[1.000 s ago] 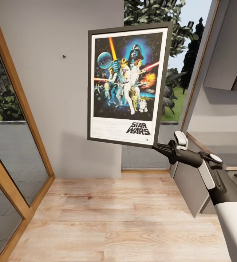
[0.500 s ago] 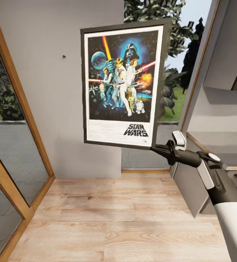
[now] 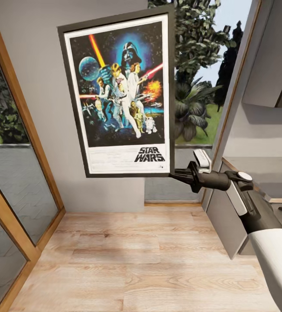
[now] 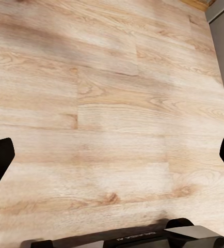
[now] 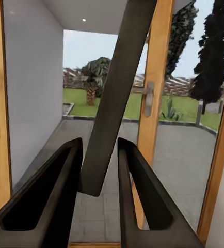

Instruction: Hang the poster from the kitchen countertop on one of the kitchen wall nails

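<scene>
Head view shows my right gripper (image 3: 179, 175) clamped on the lower corner of the poster (image 3: 121, 93), which stands upright above it near the wall; I judge it stiff, light, prone to pivoting from this corner hold.

A home interior, by the look of it: pale wood plank floor (image 3: 132, 255), plain grey wall (image 3: 41, 86), and tall glass panels in warm wooden frames (image 3: 15, 130) giving onto a paved yard, lawn and trees (image 3: 197, 47). A glazed door with a lever handle (image 5: 148, 98) opens to the same garden
</scene>
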Tool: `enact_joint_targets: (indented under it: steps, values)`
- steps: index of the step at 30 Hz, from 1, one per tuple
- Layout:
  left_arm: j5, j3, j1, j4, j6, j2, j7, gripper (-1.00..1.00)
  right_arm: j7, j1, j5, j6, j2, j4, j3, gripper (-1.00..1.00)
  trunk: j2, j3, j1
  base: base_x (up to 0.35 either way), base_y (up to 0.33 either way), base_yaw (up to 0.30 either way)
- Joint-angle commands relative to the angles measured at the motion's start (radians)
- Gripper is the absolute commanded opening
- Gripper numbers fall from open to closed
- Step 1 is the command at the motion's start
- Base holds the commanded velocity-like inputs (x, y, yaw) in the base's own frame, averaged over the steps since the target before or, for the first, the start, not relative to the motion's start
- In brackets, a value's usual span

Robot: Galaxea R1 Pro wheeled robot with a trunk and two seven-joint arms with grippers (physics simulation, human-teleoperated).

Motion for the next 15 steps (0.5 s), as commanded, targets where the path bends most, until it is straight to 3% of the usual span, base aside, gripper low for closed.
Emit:
enact_joint_targets:
  steps: [1,15]
  values:
    - [0.008,-0.008,-0.001,0.0,-0.005,0.001,-0.001,1.0,0.001,-0.002,-0.007,0.011,-0.001,0.0,0.003,-1.0,-0.002,-0.002,0.001,0.0,0.0,0.0]
    - [0.008,-0.008,-0.001,-0.001,-0.005,0.001,-0.001,1.0,0.0,-0.006,-0.016,0.004,0.002,0.0,0.002,-1.0,-0.002,-0.002,0.001,0.0,0.0,0.0]
